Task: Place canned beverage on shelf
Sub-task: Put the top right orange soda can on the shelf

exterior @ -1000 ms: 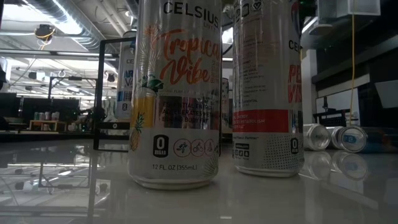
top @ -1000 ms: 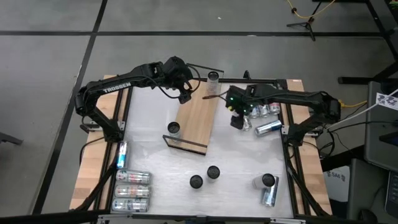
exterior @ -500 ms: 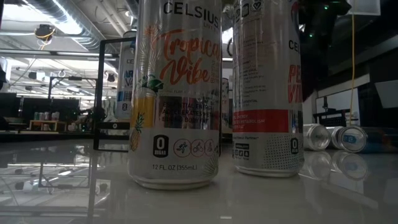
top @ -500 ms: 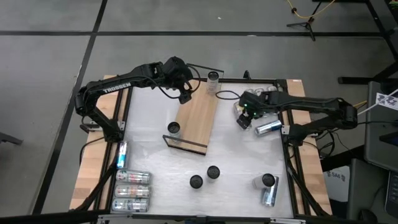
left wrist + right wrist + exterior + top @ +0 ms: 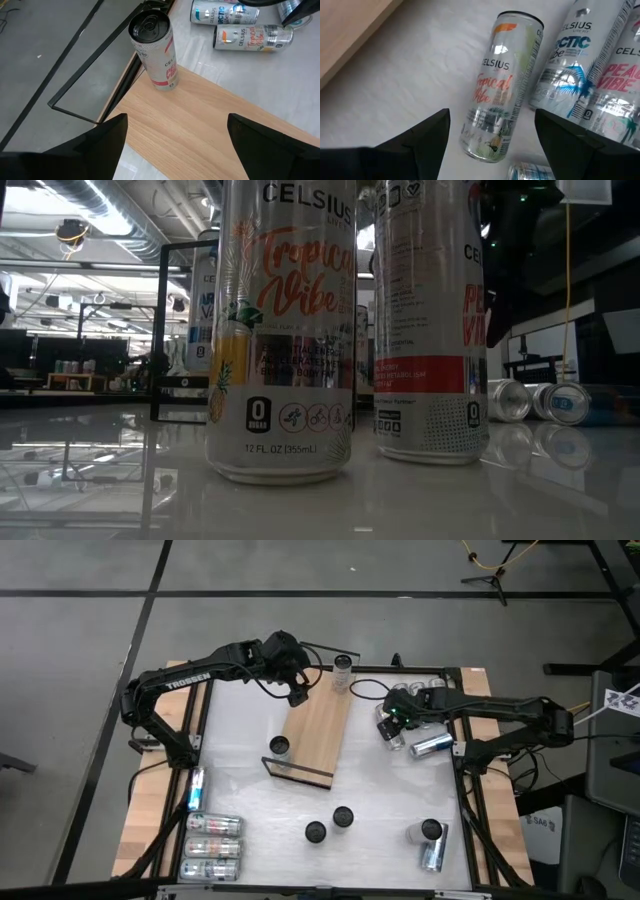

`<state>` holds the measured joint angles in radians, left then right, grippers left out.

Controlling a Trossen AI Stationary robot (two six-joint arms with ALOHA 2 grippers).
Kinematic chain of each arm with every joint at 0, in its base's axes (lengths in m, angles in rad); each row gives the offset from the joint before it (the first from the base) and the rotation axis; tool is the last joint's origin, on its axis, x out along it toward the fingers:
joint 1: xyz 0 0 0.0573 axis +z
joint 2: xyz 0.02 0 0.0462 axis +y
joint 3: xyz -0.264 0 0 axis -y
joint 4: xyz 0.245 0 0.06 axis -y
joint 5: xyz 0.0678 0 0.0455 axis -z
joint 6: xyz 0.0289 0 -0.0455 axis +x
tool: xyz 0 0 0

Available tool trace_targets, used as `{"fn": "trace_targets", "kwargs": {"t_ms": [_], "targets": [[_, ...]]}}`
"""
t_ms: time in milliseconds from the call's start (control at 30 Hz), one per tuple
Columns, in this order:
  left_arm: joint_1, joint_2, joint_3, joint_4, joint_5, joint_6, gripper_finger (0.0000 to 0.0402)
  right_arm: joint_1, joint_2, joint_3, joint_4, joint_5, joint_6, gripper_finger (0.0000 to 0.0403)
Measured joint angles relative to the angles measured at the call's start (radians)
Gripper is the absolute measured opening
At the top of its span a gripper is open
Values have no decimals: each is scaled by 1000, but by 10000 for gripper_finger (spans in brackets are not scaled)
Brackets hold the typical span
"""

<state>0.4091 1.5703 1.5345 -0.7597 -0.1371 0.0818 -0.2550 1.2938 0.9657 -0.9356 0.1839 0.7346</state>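
The shelf (image 5: 318, 725) is a light-wood board lying slantwise on the white table, with a black wire rail (image 5: 297, 773) at its near end. One can (image 5: 343, 667) stands on its far end and also shows in the left wrist view (image 5: 156, 50). Another can (image 5: 279, 747) stands on its near end. My left gripper (image 5: 297, 692) hovers open over the board's far part (image 5: 175, 145). My right gripper (image 5: 390, 732) is open above a lying Tropical Vibe can (image 5: 495, 95), one finger on each side of it and clear of it.
More cans lie beside the Tropical Vibe can (image 5: 565, 65) (image 5: 615, 85), and another (image 5: 432, 746) lies nearby. Two cans (image 5: 315, 831) (image 5: 343, 816) stand near the front middle. Cans lie at the front left (image 5: 210, 845) and front right (image 5: 432, 855).
My right arm has drawn back toward the table's right edge, and its gripper has shifted a little that way over the lying cans. The cans and the shelf have stayed where they were.
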Motion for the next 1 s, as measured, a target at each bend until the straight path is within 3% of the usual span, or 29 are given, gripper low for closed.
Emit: {"fn": "trace_targets", "kwargs": {"t_ms": [533, 1000], "targets": [[0, 0, 0, 0, 0, 0, 336, 0, 6, -187, 215, -38, 50, 287], [0, 0, 0, 11, 0, 0, 336, 0, 98, -209, 265, -41, 73, 287]]}}
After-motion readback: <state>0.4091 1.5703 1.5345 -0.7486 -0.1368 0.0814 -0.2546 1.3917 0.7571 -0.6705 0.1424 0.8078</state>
